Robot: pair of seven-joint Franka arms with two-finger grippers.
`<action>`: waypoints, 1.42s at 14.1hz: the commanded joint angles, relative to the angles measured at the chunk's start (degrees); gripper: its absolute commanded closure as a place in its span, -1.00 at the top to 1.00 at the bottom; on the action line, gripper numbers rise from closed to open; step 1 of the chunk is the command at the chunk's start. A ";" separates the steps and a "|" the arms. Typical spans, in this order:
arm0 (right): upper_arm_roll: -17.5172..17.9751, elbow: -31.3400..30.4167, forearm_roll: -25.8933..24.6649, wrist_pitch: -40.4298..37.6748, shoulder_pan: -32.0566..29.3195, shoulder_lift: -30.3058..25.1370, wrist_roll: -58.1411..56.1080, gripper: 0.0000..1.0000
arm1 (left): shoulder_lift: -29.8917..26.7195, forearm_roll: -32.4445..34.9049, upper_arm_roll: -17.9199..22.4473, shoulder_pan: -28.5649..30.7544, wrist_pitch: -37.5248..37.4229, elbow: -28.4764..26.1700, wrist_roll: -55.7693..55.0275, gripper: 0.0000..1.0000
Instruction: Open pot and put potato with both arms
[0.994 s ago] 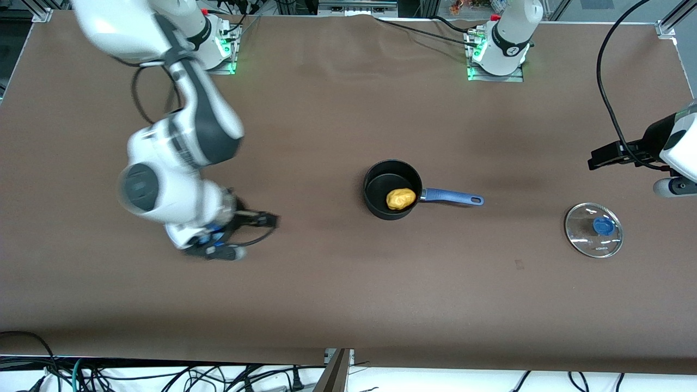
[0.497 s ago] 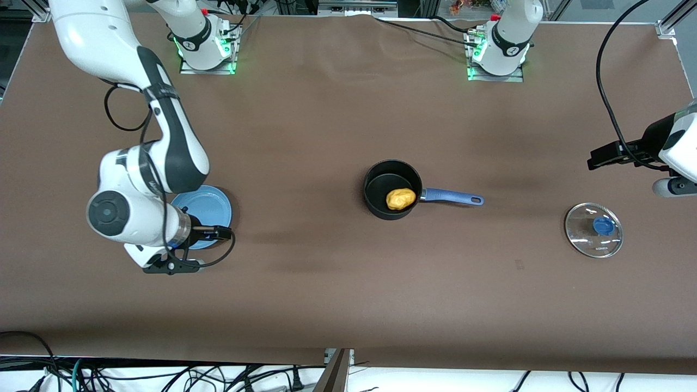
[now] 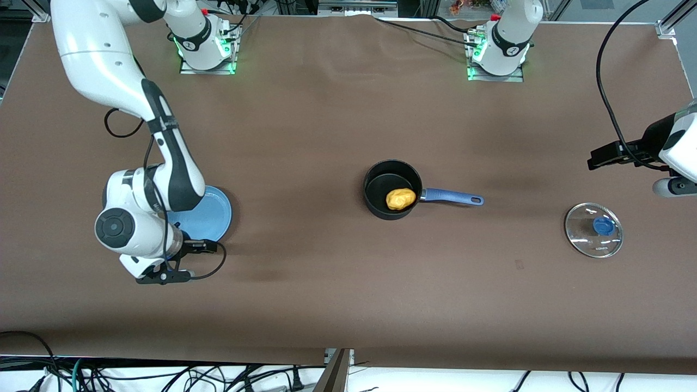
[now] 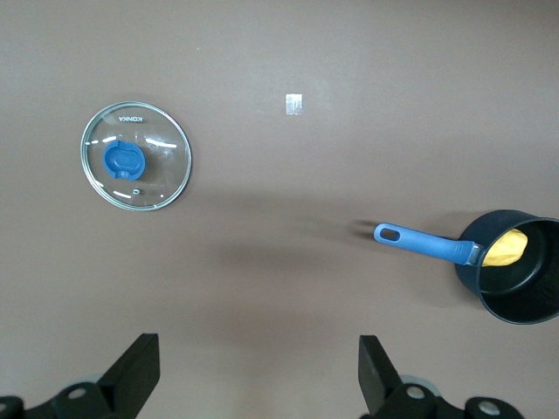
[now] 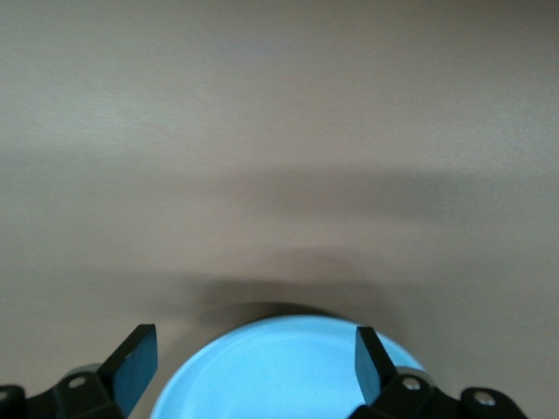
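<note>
The potato [image 3: 401, 198] sits in the uncovered pot [image 3: 392, 189], bare desk [image 3: 326, 283] all around. The right gripper [image 5: 253, 362], fingers spread, hovers over the plate [image 3: 209, 215], which its arm half hides. The left gripper [image 4: 258, 371], released, hangs near the lid [image 3: 593, 230], its arm cut off.

Potato [image 3: 401, 198] lies in the pot [image 3: 392, 189] at mid-bench [image 3: 326, 136]; lid [image 3: 593, 230] toward the left arm's end, slightly nearer the front camera; plate [image 3: 209, 209] toward the right arm's end.

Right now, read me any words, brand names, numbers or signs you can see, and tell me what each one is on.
"KONKA": printed on the glass lid, along its rim, read from the left wrist view.
In the front view the same print on the lid is too small to read.
Small white tag on the table: no readable text.
Pot, potato, blue plate: no text visible.
</note>
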 commanded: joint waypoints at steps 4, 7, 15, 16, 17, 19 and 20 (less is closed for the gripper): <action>0.59 -1.19 -1.45 1.21 -1.96 0.72 -2.32 1.00 | 0.18 0.66 0.02 -0.26 -0.60 0.83 -0.02 1.00; 0.59 -2.42 -1.45 0.77 -3.28 0.45 -4.96 0.99 | 0.18 0.66 0.02 -0.26 -0.60 0.83 -0.02 1.00; 0.94 -2.43 -0.84 -9.84 -2.85 -6.82 -4.26 1.00 | 0.18 0.57 0.02 -0.26 -0.60 0.83 -0.02 1.00; 1.02 -2.51 -0.75 -12.73 -2.93 -9.37 -4.26 1.00 | 0.18 0.57 0.11 -0.26 -0.60 0.83 -0.02 1.00; 1.02 -2.51 -0.40 -16.76 -3.02 -12.61 -4.26 1.00 | 0.18 0.57 0.11 -0.26 -0.60 0.83 -0.02 1.00; 0.76 -2.51 0.92 -24.06 -3.20 -19.72 -4.26 1.00 | 0.18 0.57 0.11 -0.26 -0.60 0.83 -0.02 1.00; 0.67 -2.51 1.71 -27.23 -3.28 -23.24 -4.26 1.00 | 0.18 0.57 0.11 -0.26 -0.60 0.83 -0.02 1.00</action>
